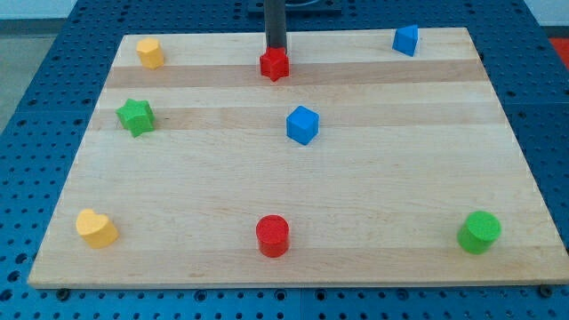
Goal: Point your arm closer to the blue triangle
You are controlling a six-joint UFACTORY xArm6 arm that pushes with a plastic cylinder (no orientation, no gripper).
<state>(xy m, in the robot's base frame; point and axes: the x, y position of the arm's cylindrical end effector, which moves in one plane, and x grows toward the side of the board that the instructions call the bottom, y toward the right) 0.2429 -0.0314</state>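
- The rod came down from the top centre of the frame, and my tip [276, 52] met the top of the red star block [276, 65], just behind it.
- The end effector was a plain rod with nothing that could spread or pinch.
- The blue triangle [405, 40] sat in the upper right of the wooden counter [178, 196], well apart from the tip.
- A blue cube [302, 124] lay near the middle, below the red star.
- A yellow block [150, 52] sat upper left, with a green star [135, 116] beneath it.
- Along the bottom stood a yellow heart [96, 228], a red cylinder [272, 236] and a green cylinder [479, 232].
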